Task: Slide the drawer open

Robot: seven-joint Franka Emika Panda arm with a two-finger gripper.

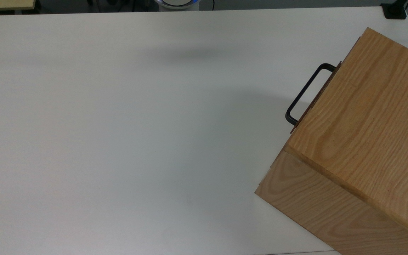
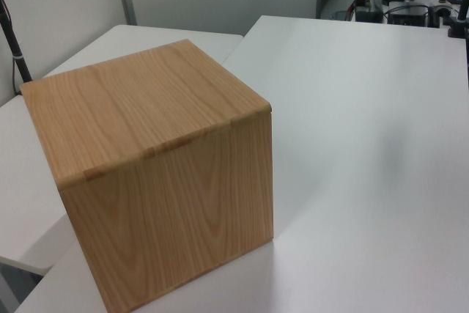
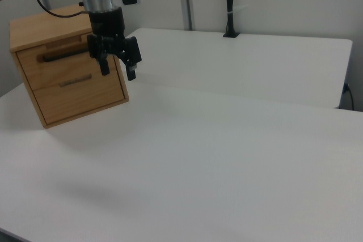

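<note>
The drawer (image 3: 69, 65) is the upper wood panel in the front of the oak cabinet (image 3: 39, 29), and it sits shut, flush with the body. Its thin black bar handle (image 3: 63, 54) runs across the panel. From above, the handle (image 1: 306, 92) sticks out from the cabinet (image 1: 367, 106) toward the top view's left. My gripper (image 3: 118, 73) hangs open in front of the cabinet, at the right view's right of the handle, with nothing between its fingers. In the left view the cabinet (image 2: 161, 174) turns its plain sides to the camera, so the drawer is hidden.
The white table (image 1: 136, 124) stretches wide to the top view's left of the cabinet. A second white table (image 3: 255, 55) with a black post (image 3: 229, 4) stands behind. The arm's base (image 1: 177, 3) is at the far edge, and a black clamp (image 1: 395, 10) sits at the corner.
</note>
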